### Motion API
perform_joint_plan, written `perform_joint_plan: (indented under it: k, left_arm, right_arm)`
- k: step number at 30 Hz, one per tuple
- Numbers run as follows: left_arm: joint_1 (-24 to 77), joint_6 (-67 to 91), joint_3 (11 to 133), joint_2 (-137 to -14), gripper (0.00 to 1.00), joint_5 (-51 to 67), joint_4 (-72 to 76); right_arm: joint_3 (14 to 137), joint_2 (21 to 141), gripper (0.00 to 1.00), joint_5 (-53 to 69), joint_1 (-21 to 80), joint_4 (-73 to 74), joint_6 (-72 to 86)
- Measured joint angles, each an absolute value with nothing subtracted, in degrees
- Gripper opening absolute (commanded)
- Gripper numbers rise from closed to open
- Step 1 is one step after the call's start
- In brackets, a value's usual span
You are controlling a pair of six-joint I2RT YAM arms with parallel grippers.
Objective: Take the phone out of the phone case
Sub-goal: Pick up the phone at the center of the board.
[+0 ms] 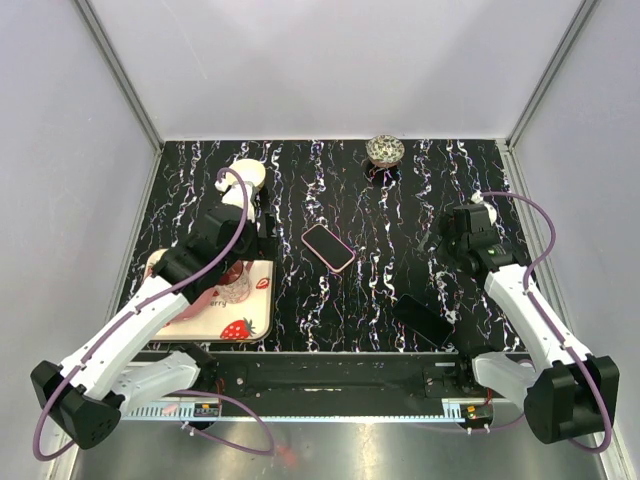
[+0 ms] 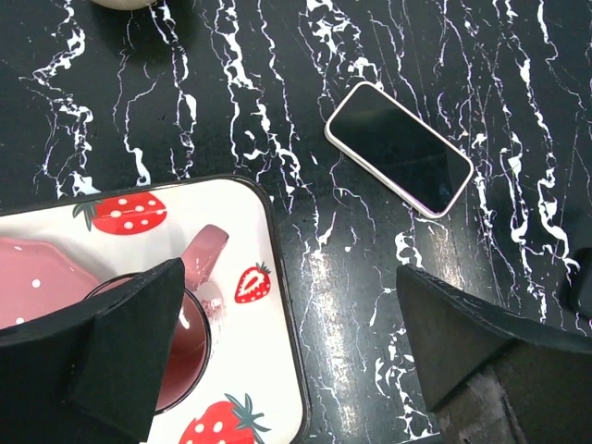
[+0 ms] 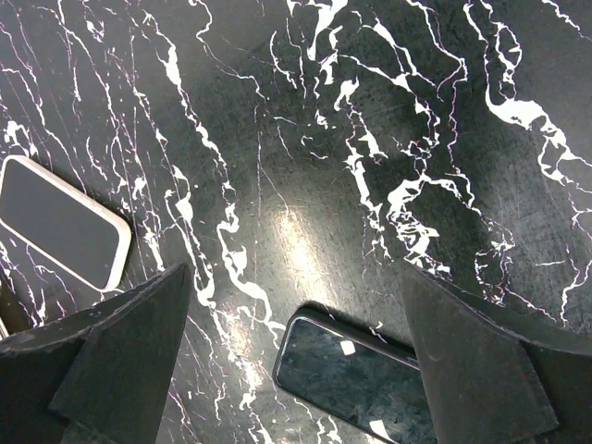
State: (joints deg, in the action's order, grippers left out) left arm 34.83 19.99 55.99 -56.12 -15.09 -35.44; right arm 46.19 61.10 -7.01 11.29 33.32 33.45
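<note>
A phone in a pale pink case (image 1: 328, 246) lies screen up at the middle of the black marble table (image 1: 400, 200). It shows in the left wrist view (image 2: 399, 148) and at the left edge of the right wrist view (image 3: 60, 222). A bare black phone (image 1: 423, 320) lies near the front right and shows in the right wrist view (image 3: 356, 379). My left gripper (image 1: 265, 232) (image 2: 296, 370) is open and empty, above the tray's right edge, left of the cased phone. My right gripper (image 1: 452, 250) (image 3: 291, 370) is open and empty, above the table just beyond the black phone.
A strawberry-print tray (image 1: 255, 325) (image 2: 268, 324) with a pink cup (image 1: 235, 285) (image 2: 199, 254) sits at the front left. A white rounded object (image 1: 245, 178) stands at the back left. A small patterned bowl (image 1: 384, 150) stands at the back centre.
</note>
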Motion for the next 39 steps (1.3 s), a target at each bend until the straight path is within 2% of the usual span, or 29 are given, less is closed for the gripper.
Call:
perform_joint_plan:
  k: [10, 15, 20, 26, 32, 39]
  left_arm:
    - [32.9, 23.0, 56.6, -55.6, 0.99, -13.5, -37.1]
    - [30.1, 24.0, 58.5, -56.7, 0.99, -11.7, -37.8]
    - [26.7, 25.4, 58.5, -60.1, 0.99, -9.3, -38.8]
    - [25.8, 25.8, 58.5, -61.2, 0.99, -7.1, -40.7]
    - [25.6, 26.0, 58.5, -61.1, 0.99, -6.5, -41.1]
    - [25.3, 26.6, 58.5, -61.1, 0.99, -6.5, -41.1]
  right_arm:
    - [45.8, 60.9, 1.00, -5.7, 11.3, 33.3, 33.5]
    - [46.6, 64.7, 1.00, -3.0, 14.3, 32.0, 33.6]
    - [55.5, 78.0, 1.00, -0.8, 26.3, 31.0, 32.3]
    - [70.7, 97.1, 1.00, 2.8, 34.9, 31.5, 26.0]
    - [78.3, 108.5, 1.00, 4.1, 37.1, 34.7, 19.6]
    - [86.1, 115.1, 1.00, 3.8, 37.1, 38.2, 13.3]
